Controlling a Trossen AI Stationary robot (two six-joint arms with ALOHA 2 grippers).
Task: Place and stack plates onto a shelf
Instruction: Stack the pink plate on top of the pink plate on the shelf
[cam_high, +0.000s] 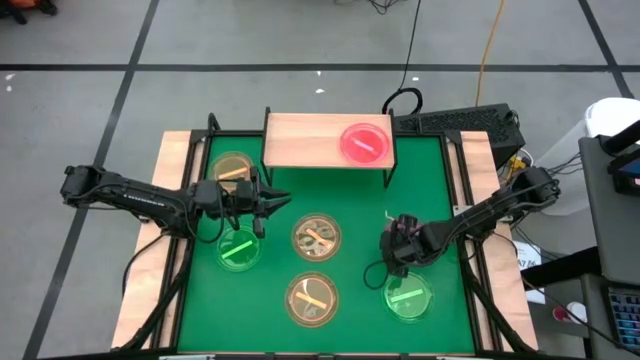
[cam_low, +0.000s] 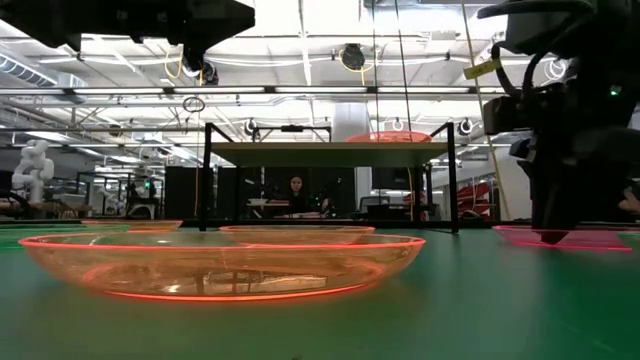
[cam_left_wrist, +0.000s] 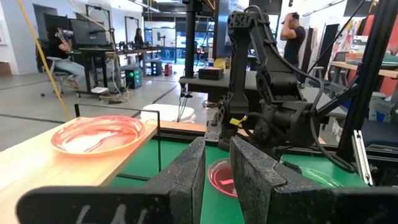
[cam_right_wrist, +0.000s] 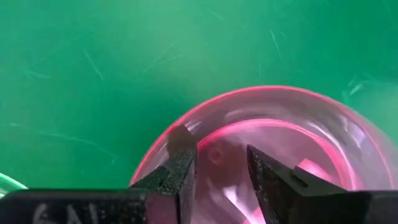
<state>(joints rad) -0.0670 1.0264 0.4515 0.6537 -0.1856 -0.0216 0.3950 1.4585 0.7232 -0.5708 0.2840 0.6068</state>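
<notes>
Right gripper (cam_right_wrist: 219, 171) is down over a pink plate (cam_right_wrist: 280, 146) on the green mat (cam_high: 420, 180), right of centre; jaws slightly spread, one finger inside the rim and one on the rim edge, not visibly clamped yet. The plate itself is mostly hidden under the gripper in the high view. Left gripper (cam_high: 275, 200) hovers above the mat at left, near the shelf (cam_high: 300, 140), jaws nearly together and empty. One pink plate (cam_high: 364, 142) already sits on the shelf's right half. Still on the mat: an amber one far left (cam_high: 232, 168), two amber in the middle (cam_high: 316, 237) and near (cam_high: 312, 300), green left (cam_high: 239, 249), green near right (cam_high: 408, 297). These dishes look thin, rigid, light and slick, so pinch across the rim wall, not the flat base; expect slip or tilt if the grip is shallow.
</notes>
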